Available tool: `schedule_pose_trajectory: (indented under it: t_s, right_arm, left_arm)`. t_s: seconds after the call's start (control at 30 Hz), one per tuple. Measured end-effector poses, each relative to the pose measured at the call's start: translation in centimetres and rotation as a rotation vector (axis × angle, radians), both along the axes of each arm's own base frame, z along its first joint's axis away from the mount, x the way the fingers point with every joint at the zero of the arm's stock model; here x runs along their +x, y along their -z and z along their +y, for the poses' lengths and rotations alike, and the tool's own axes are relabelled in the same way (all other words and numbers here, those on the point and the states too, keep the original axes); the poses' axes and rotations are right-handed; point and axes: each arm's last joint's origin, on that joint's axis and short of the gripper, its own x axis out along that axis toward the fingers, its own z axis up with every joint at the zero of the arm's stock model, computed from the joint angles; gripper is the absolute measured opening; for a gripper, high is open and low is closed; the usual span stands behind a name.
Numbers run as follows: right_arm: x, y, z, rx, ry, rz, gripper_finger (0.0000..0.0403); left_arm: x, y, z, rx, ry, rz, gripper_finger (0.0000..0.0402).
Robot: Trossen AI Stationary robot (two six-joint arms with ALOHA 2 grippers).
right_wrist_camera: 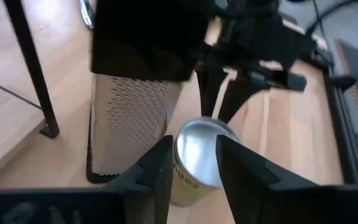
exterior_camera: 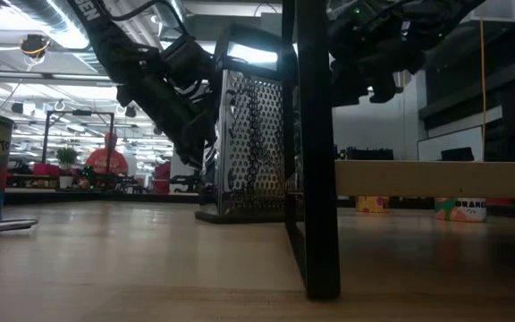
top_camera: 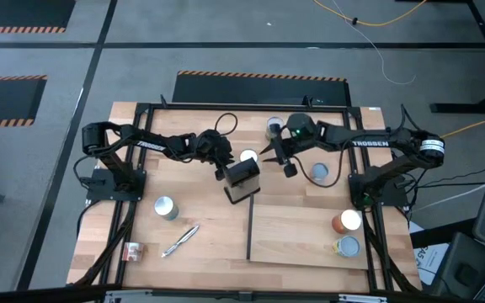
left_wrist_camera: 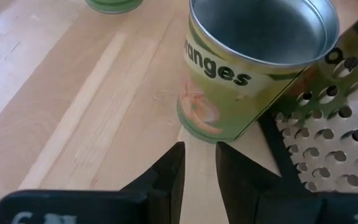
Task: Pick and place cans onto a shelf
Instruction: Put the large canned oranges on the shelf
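Note:
A can with an oranges label (top_camera: 248,157) stands upright on the table against the metal grater (top_camera: 242,181). It shows close in the left wrist view (left_wrist_camera: 253,68) and from above in the right wrist view (right_wrist_camera: 197,155). My left gripper (top_camera: 222,167) is just left of the can, its fingers a narrow gap apart, tips (left_wrist_camera: 199,168) short of the can's base. My right gripper (top_camera: 286,162) is to the can's right and above it, open and empty (right_wrist_camera: 194,165). The pale wood shelf (top_camera: 306,236) lies at the near right, raised on black legs (exterior_camera: 316,179).
Other cans (top_camera: 319,173) stand at the far middle (top_camera: 274,126), right of my right gripper, at the near left (top_camera: 166,207), and two by the shelf's right edge (top_camera: 349,220) (top_camera: 347,246). A silver pen-like tool (top_camera: 179,240) lies near left.

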Motion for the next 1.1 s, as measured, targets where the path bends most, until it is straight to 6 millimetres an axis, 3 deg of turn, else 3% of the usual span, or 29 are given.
schedule_pose_trajectory:
  t_s: [0.17,1.1]
  right_arm:
    - [0.4,0.1,0.2,-0.023,-0.018,-0.022,0.0126]
    - [3.2,5.9,-0.5,0.017,-0.033,0.078,0.0126]
  left_arm:
    - [0.0,0.0,0.0,-0.001,-0.001,-0.001,0.0084]
    - [0.0,0.0,0.0,0.001,0.0,0.0,0.0084]
